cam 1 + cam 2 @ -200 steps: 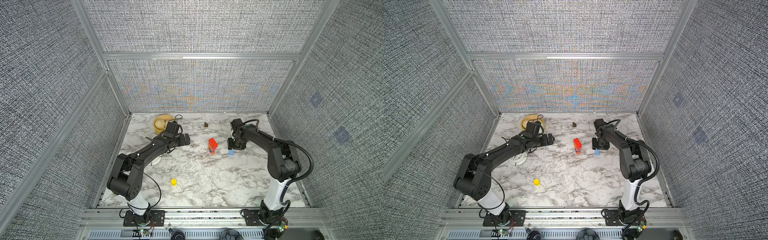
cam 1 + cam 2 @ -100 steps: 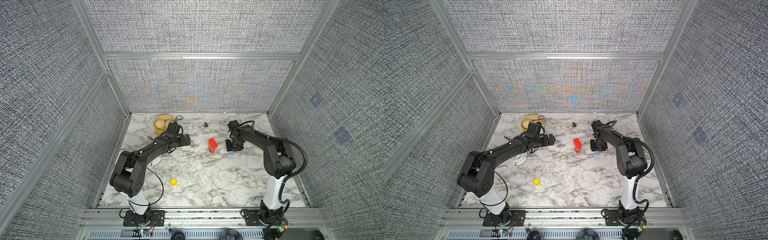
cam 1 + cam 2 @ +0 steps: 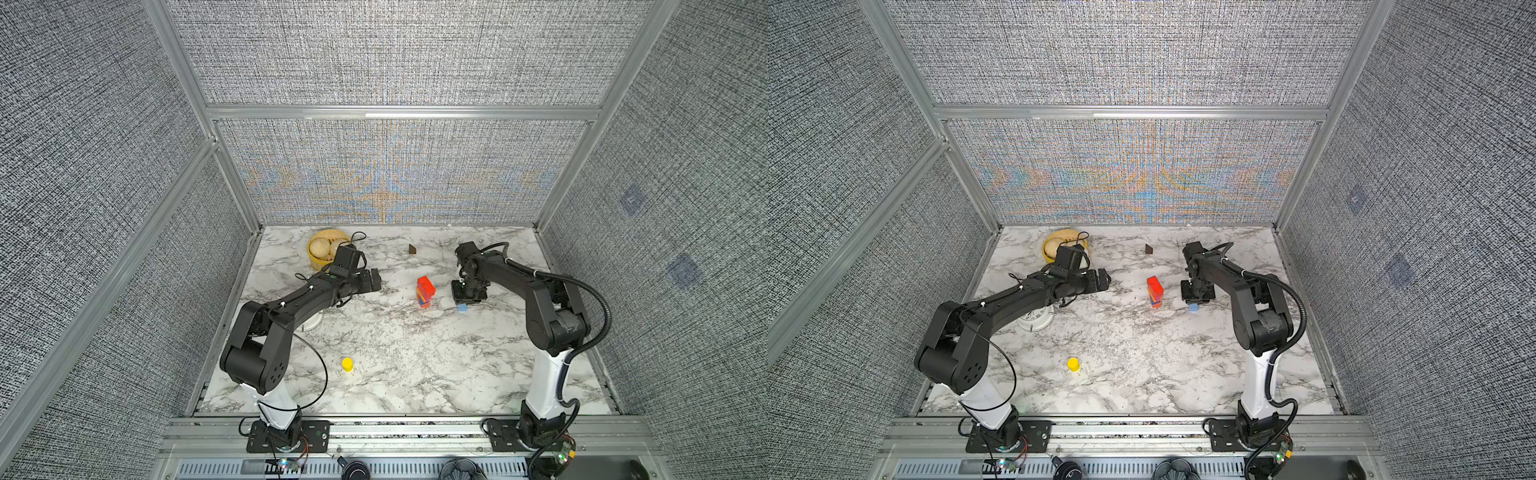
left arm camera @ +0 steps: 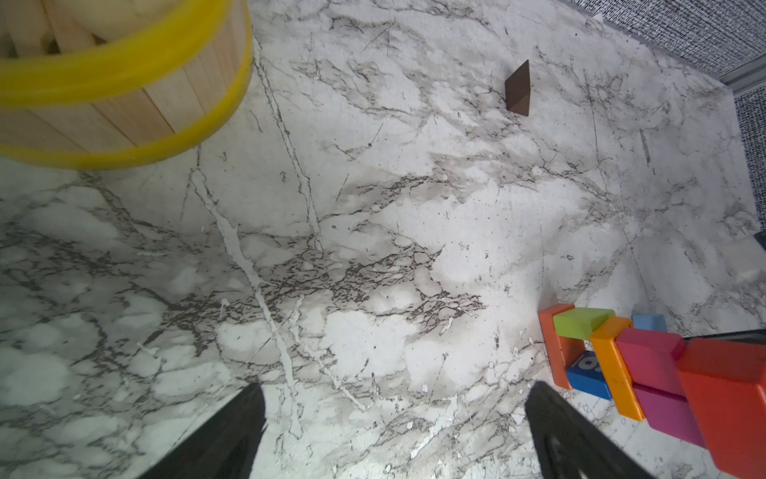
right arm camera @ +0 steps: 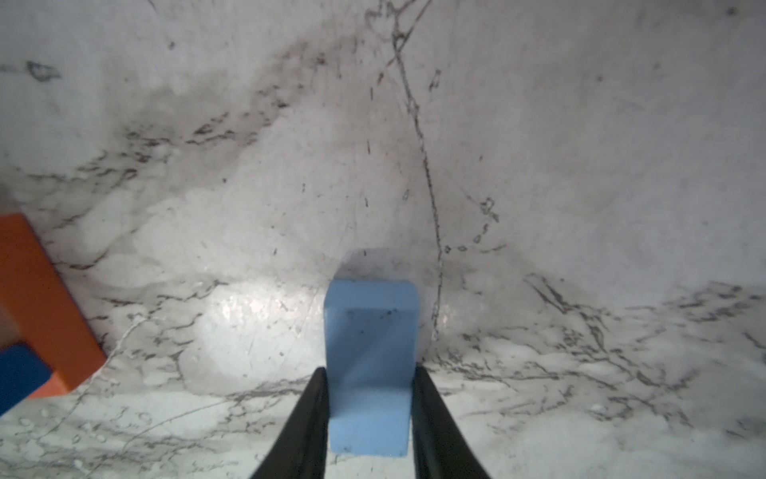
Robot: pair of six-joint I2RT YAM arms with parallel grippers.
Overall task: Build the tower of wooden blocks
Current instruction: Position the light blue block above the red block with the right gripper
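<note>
The tower (image 3: 426,291) (image 3: 1154,291) stands mid-table, a slim stack of wood blocks with a red block on top; in the left wrist view the tower (image 4: 621,365) shows orange, lime, blue, pink and red. Just right of it a light blue block (image 3: 462,308) (image 3: 1193,307) (image 5: 369,331) rests on the marble. My right gripper (image 3: 463,302) (image 5: 369,373) points down over it, both fingers pressed against its sides. My left gripper (image 3: 376,280) (image 4: 393,398) hovers left of the tower, open and empty. A yellow cylinder (image 3: 347,364) stands alone near the front. A dark brown block (image 3: 412,248) (image 4: 518,89) lies at the back.
A round yellow basket (image 3: 314,258) (image 4: 124,70) of buns sits at the back left, behind my left wrist. A white round clock (image 3: 1036,320) lies partly under the left arm. Grey fabric walls and metal rails enclose the marble table (image 3: 415,374).
The right gripper's jaws have closed in onto the light blue block, and that wrist has shifted slightly left. The left arm has barely moved.
</note>
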